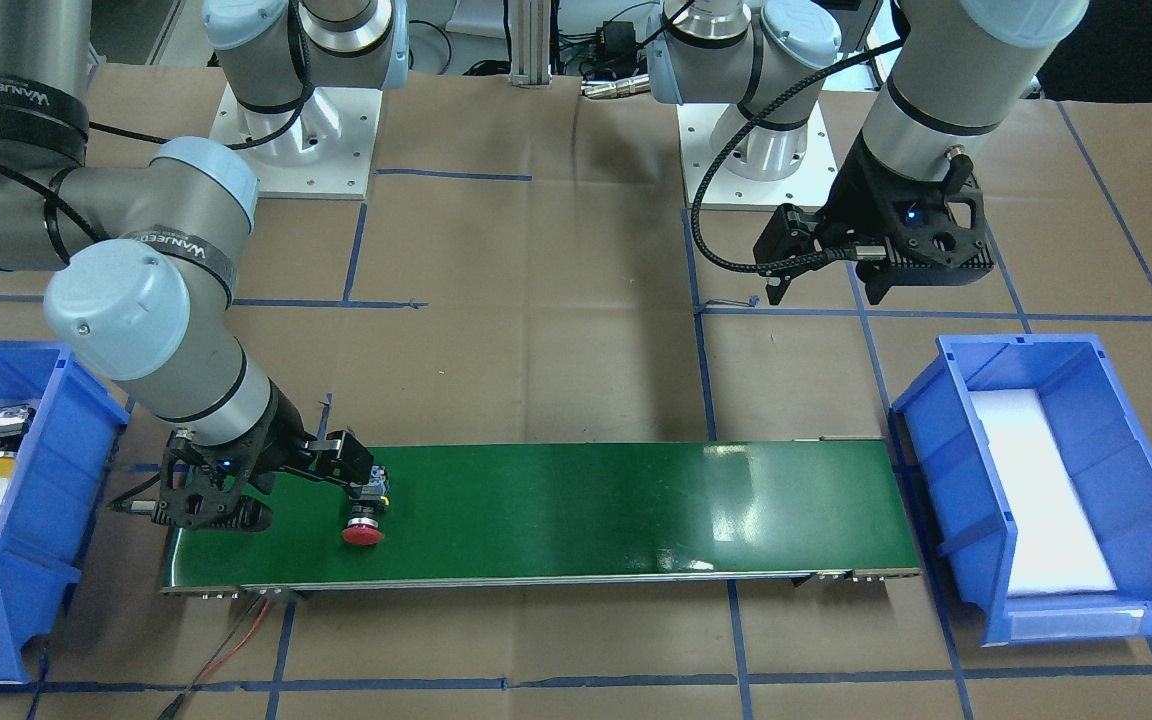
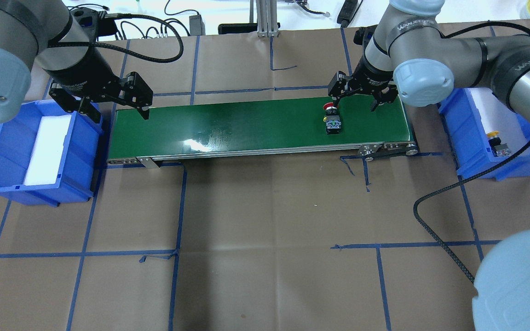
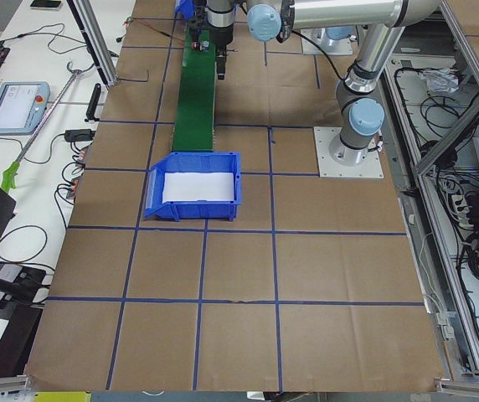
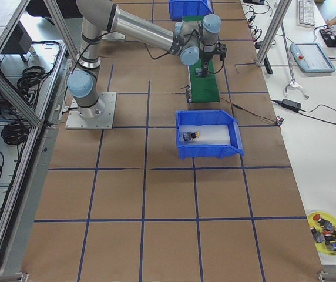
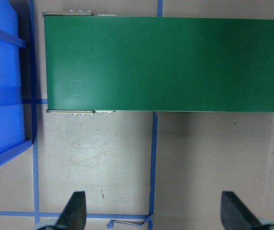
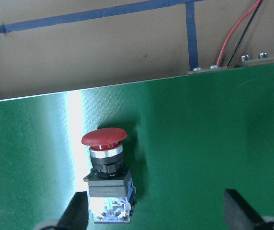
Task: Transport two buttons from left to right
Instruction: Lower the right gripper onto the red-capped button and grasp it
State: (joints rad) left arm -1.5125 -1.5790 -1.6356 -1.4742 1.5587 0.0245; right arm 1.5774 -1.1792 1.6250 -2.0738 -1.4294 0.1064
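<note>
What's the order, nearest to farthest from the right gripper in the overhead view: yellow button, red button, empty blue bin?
1. Red button, on the belt beside the right gripper.
2. Yellow button, inside the right-hand bin.
3. Empty blue bin, at the far left end.

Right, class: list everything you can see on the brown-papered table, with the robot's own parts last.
conveyor belt: one, green, across the table's middle
left bin: one, blue, off the belt's left end, white pad inside
right bin: one, blue, off the belt's right end, white pad inside
red button: one, red cap, lying on its side on the belt near its right end
yellow button: one, yellow cap, in the right bin
wires: two, red and black, at the belt's right end
tape lines: many, blue, a grid on the paper
left end effector: one, black, open, near the belt's left end
right end effector: one, black, open, over the red button
</note>
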